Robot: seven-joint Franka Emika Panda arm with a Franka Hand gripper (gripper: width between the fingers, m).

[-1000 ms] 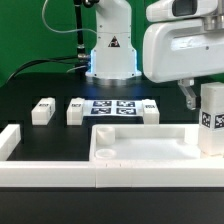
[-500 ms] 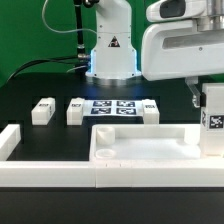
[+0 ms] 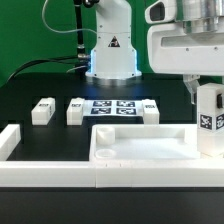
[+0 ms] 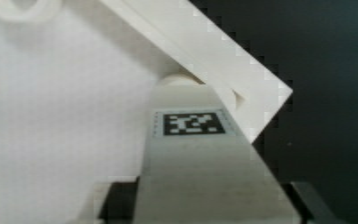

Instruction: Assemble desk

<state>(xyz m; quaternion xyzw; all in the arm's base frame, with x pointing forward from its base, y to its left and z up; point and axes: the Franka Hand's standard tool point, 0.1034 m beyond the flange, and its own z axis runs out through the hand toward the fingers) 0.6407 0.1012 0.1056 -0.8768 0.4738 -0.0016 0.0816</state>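
Note:
The desk panel, white with a raised rim, lies flat near the table's front. An upright white leg post with a black-white tag stands at the panel's corner on the exterior view's right. My gripper comes down over it from above and is shut on its upper part. In the wrist view the tagged post fills the space between my two dark fingers, with the gripper around it and the panel's corner just beyond. Three more leg posts lie farther back.
The marker board lies between the loose posts, in front of the robot's base. A long low white rail with L-shaped ends runs along the table's front edge, its end rising at the exterior view's left.
My jaws have closed onto the upright leg post. The hand now sits at the same height as before, and the post has shifted slightly toward the exterior view's left.

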